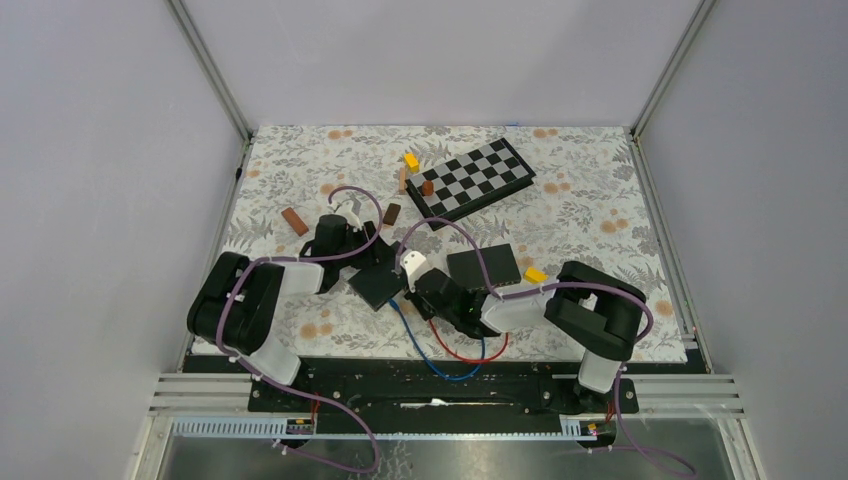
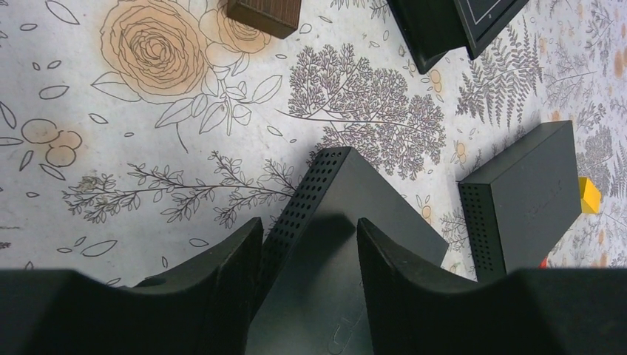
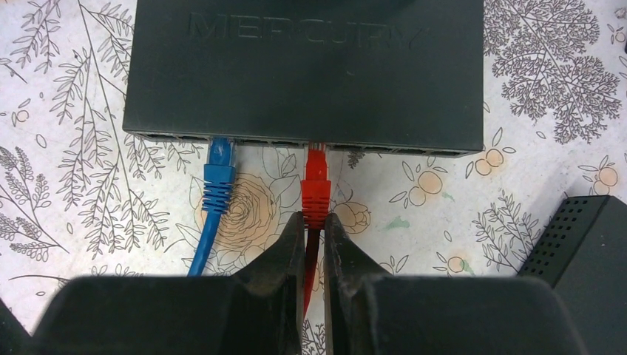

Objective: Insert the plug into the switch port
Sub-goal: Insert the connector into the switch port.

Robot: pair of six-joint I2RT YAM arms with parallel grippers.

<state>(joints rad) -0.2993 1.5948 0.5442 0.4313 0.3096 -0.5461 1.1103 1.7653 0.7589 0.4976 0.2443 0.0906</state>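
The black switch [image 3: 303,66] lies on the floral cloth with its row of ports facing my right gripper [image 3: 315,220]. That gripper is shut on the red plug [image 3: 316,185] at the back of its boot, and the plug's tip sits in a middle port. A blue plug [image 3: 219,166] sits in a port to its left. My left gripper [image 2: 309,225] straddles the switch's far corner [image 2: 347,200], one finger against the perforated side and one over the top face. In the top view the switch [image 1: 378,282] lies between the left gripper [image 1: 365,255] and the right gripper [image 1: 425,290].
A second black box [image 1: 484,266] lies just right of the switch, with a yellow block [image 1: 536,274] beside it. A chessboard [image 1: 478,178] and small brown blocks [image 1: 294,221] lie farther back. Red and blue cables [image 1: 455,350] loop near the table's front edge.
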